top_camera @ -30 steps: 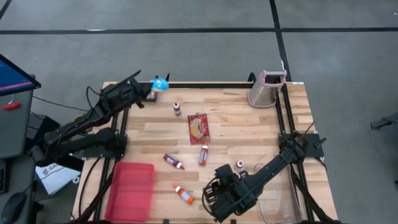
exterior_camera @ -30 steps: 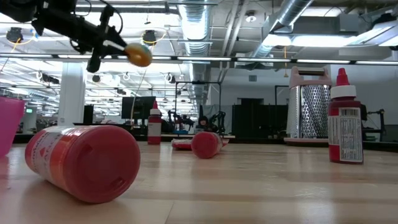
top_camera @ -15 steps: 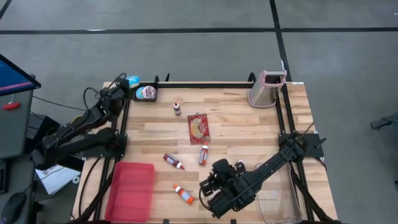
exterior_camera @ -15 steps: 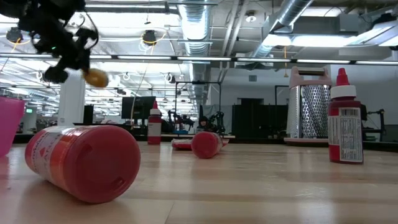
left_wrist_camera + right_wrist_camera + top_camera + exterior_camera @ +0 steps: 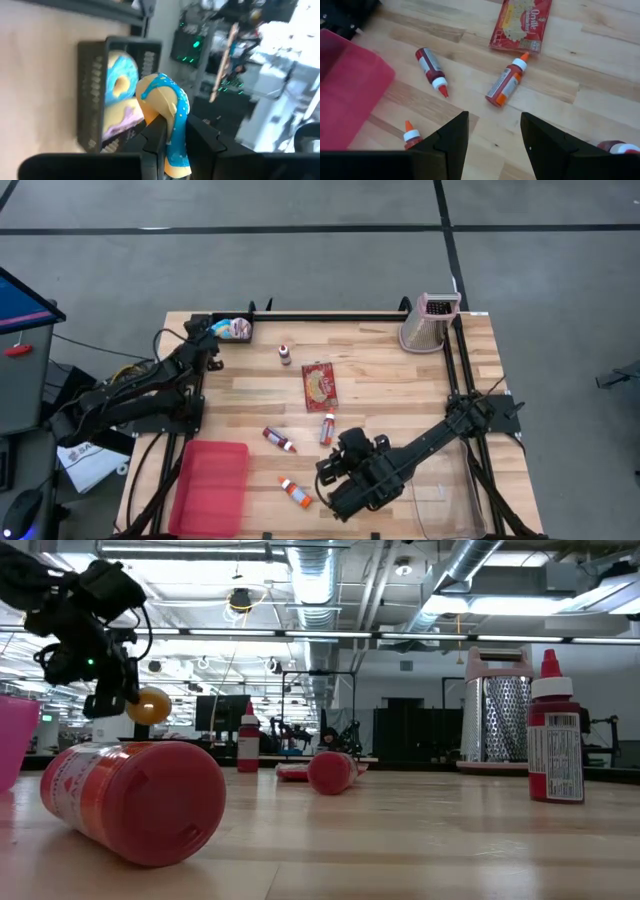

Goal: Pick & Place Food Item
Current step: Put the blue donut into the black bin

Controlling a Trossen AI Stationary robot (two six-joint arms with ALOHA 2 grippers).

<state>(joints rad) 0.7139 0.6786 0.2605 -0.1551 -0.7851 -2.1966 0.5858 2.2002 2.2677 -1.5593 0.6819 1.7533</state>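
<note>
Blue-iced donut [image 5: 167,120] is pinched edge-on by the left gripper [image 5: 172,137].

High view: left gripper [image 5: 213,342] sits at the table's far left corner, just beside the black basket [image 5: 246,327]. The basket already holds pink- and blue-iced pieces. The donut is only a blue speck at the fingertips here. Right gripper [image 5: 330,485] hangs over the near middle, fingers apart, holding nothing. Popcorn packet [image 5: 319,385] lies mid-table, and the grater [image 5: 430,322] stands in the far right corner.

Low view: donut [image 5: 148,706] hangs in the air under the left gripper [image 5: 110,700], well above the wood. Only its tan underside shows. A red bottle [image 5: 135,800] lies on its side in front.

Left wrist view: fingers [image 5: 155,135] are clamped across the ring's thickness, one on each flat face. The ring stands on edge with its hole axis running across between the fingers, iced face turned away from the basket [image 5: 92,90]. Its long axis runs out along the fingers. A second blue donut [image 5: 120,82] lies in the basket.

Right wrist view: open fingers [image 5: 447,137], four sauce bottles [image 5: 507,85] and the pink tray [image 5: 347,85].

Handling: my guess is it's light and somewhat soft, and looks like a toy. Glossy icing could slip. The across-the-ring pinch looks adequate, but squeezing harder risks deforming it. Dropping flat into the basket needs the wrist rolled first.
</note>
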